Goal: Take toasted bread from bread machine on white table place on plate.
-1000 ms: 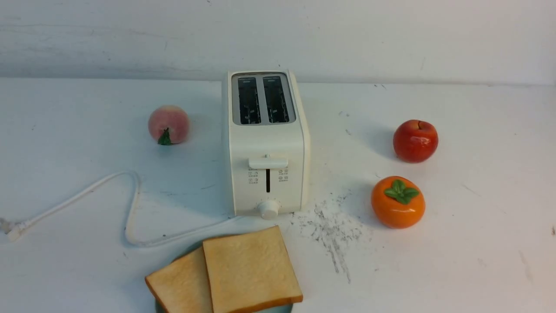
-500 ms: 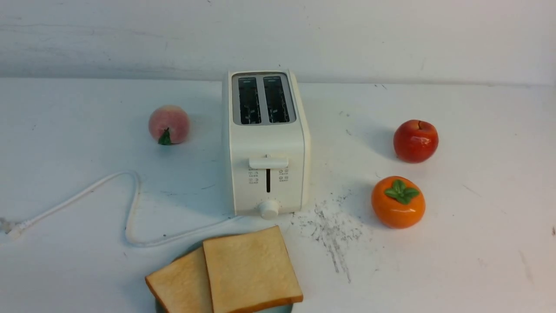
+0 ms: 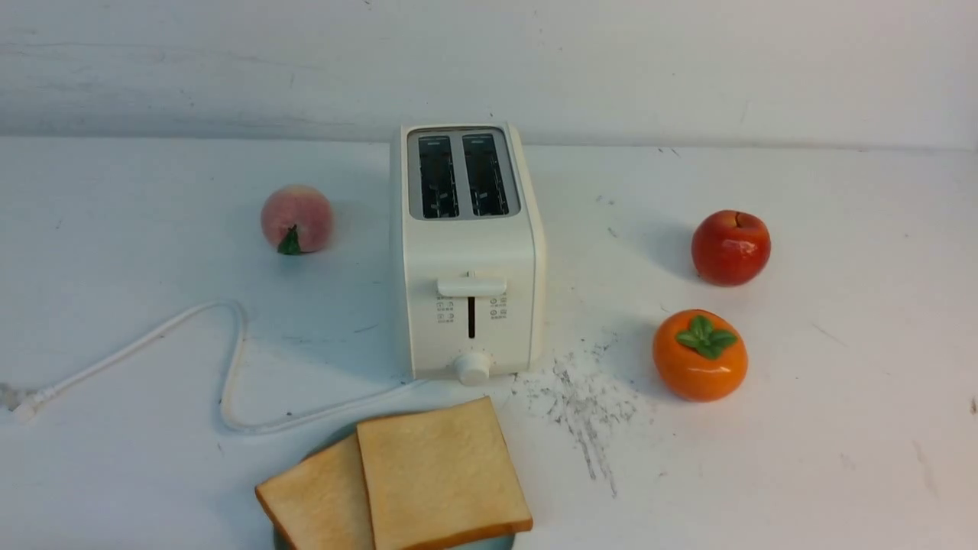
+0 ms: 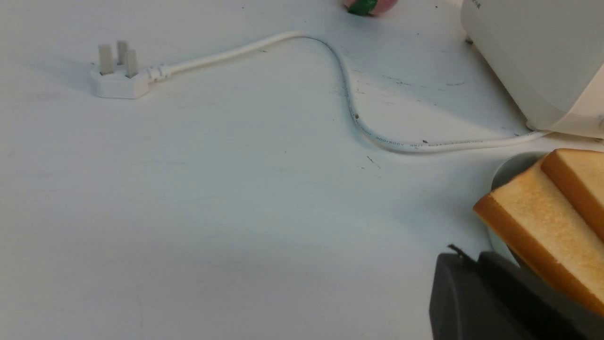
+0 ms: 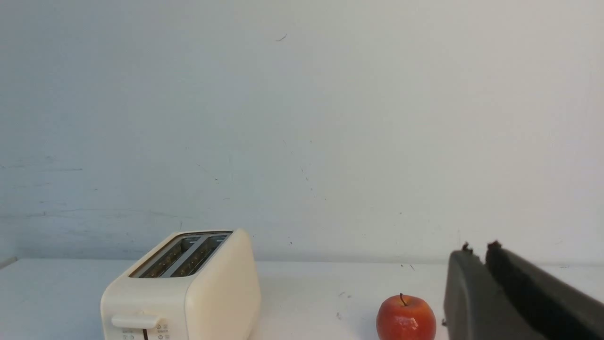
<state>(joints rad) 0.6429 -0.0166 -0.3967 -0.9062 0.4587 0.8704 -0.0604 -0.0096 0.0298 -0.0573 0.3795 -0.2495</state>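
The two slices of bread (image 3: 397, 481) lie flat on the plate (image 3: 489, 544), one partly over the other; they cover the plate almost fully, and only a thin blue-green edge of it shows at the near border of the front view. The toaster (image 3: 467, 252) stands just behind them, at 12 o'clock from the plate, with both slots dark and no slice in them. All of this rests on the table (image 3: 802, 458).

The left gripper (image 4: 476, 264) hangs beside the lower slice, near its crust edge, and I cannot tell if it touches. Its dark fingers lie close together with almost no gap, and nothing is between them. The right gripper (image 5: 479, 255) is higher, apart from every thing; its two fingers are also nearly together, with only a narrow slit, and they hold nothing.

The cord (image 3: 229, 359) curves away from the toaster at 9 o'clock and ends in a plug (image 4: 115, 78) lying on the table. A peach (image 3: 296, 218) sits at 10 o'clock from the toaster. An apple (image 3: 730, 247) is at 3 o'clock, and a persimmon (image 3: 700, 354) stands at 4 o'clock. Grey scratch marks (image 3: 584, 405) are between the toaster and the persimmon.
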